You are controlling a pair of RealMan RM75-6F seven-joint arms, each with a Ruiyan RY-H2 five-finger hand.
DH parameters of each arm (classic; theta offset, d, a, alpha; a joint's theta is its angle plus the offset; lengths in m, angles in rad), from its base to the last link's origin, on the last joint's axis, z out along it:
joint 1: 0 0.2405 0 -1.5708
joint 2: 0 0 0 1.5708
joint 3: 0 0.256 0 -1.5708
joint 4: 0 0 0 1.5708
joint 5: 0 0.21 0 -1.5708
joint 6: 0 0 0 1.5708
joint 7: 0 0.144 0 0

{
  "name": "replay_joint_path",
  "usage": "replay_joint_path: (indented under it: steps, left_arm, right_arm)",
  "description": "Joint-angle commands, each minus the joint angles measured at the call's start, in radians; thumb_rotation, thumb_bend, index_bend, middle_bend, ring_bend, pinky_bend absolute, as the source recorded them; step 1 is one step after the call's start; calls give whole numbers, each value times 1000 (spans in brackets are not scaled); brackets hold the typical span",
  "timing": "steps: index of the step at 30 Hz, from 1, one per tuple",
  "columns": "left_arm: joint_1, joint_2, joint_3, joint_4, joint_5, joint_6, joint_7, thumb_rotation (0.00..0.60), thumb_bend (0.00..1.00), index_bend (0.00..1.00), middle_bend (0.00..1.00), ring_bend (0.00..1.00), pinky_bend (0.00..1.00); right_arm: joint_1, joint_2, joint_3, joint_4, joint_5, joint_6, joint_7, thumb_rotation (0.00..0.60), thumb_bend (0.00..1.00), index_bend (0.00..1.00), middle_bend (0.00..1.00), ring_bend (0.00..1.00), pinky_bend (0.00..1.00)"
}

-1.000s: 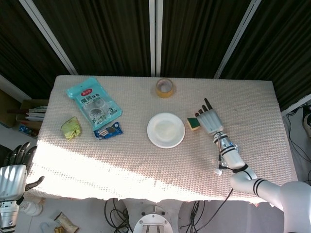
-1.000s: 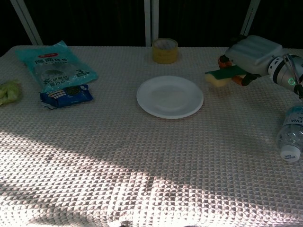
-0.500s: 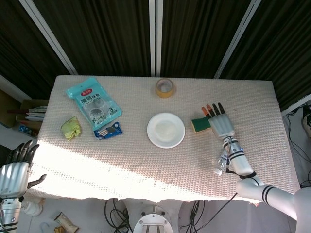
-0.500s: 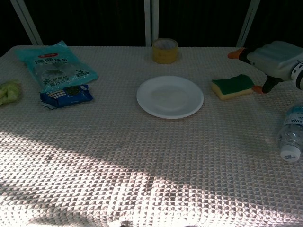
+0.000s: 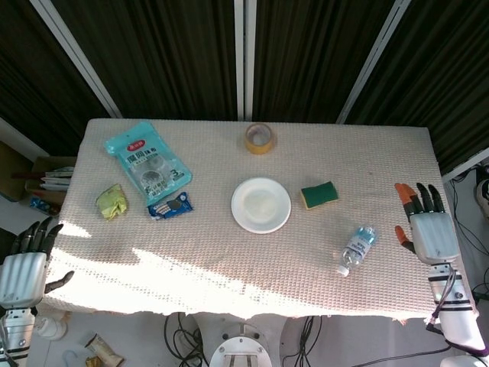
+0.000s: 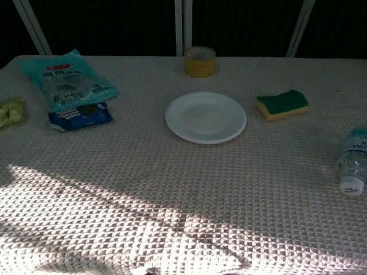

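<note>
Hands off-table, chest view misses both | left hand [image 5: 23, 271] fingers apart | right hand [image 5: 432, 233] fingers apart, nr bottle [image 5: 357, 248]

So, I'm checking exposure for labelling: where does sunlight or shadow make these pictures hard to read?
Head view: harsh sun washes out the near edge of the white woven tablecloth; the far half lies shaded but readable. Chest view: dim overall, sunlit patches only at the near edge; the green-and-yellow sponge and round white plate stay sharp.

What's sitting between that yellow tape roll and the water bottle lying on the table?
The green-and-yellow sponge lies between the tape roll and the water bottle, touching neither. The head view shows this best; the white plate sits just left of that line.
</note>
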Motion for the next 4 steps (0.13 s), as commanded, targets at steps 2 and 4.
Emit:
replay_joint_path:
  steps: [2,4]
  left_arm:
    - [-1,1,0,-6,2,0,5,600,93,155,56,62,137]
    - [-2,2,0,-10,1,1,8,600,93,155,56,62,137]
  right_arm:
    - [-97,51,-54,-57,-63,80,98,600,268,0,125,0,0]
    - [-120,52,-56,-58,-82,112,86,600,268,0,125,0,0]
